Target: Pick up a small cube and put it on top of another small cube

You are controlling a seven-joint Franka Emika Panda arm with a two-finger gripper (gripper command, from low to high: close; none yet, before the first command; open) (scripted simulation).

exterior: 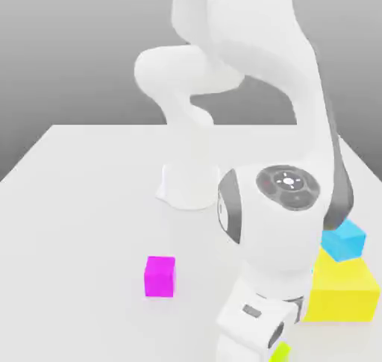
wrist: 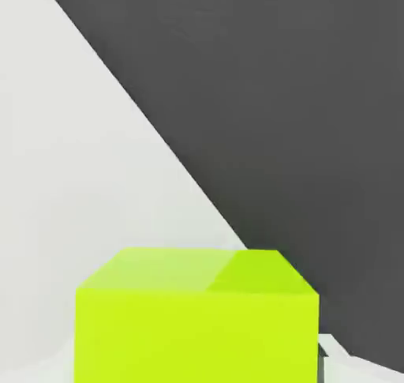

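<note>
Gripping the lime cube, the hand sits closed near the table's edge.

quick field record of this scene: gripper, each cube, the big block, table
gripper: shut on the lime cube, low at the table's near edge
lime cube: a sliver shows under the hand in the exterior view
magenta cube: alone on the table, toward the exterior view's left of the arm
cyan cube: on the yellow block, partly hidden by the arm
yellow block: larger, flat, on the exterior view's right
stacking: not yet done
</note>
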